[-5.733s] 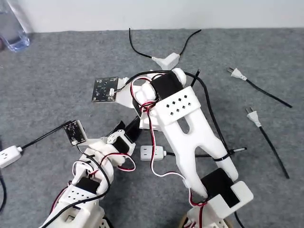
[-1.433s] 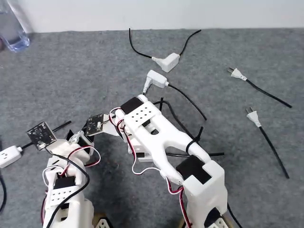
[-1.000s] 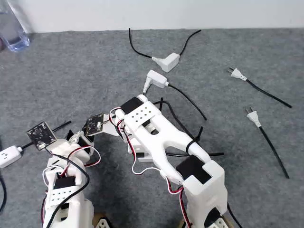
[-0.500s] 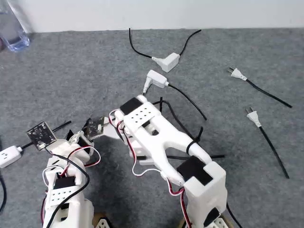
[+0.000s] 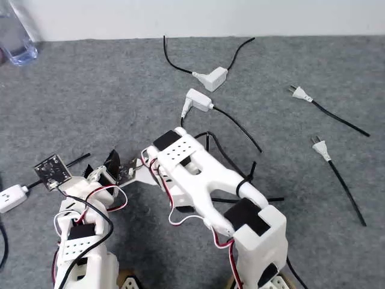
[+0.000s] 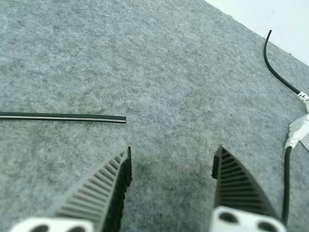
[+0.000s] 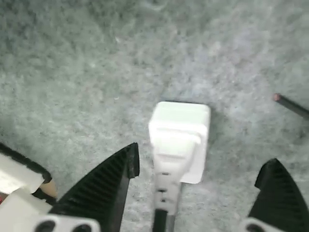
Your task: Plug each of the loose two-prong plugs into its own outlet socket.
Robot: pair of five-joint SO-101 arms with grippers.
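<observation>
Our left arm (image 5: 78,235) sat folded at seven o'clock in the high view, with its wrist aimed toward one o'clock. The left gripper (image 6: 174,159) hung low and tilted forward, its two ribbed fingers (image 6: 113,186) spread wide apart. Our right arm (image 5: 210,180) rose from five o'clock and stretched toward ten o'clock, the forearm angled down and the wrist ending just beside the left arm's wrist. The right gripper (image 7: 203,162) pointed steeply downward, and its dark fingers (image 7: 104,186) stood wide apart.
</observation>
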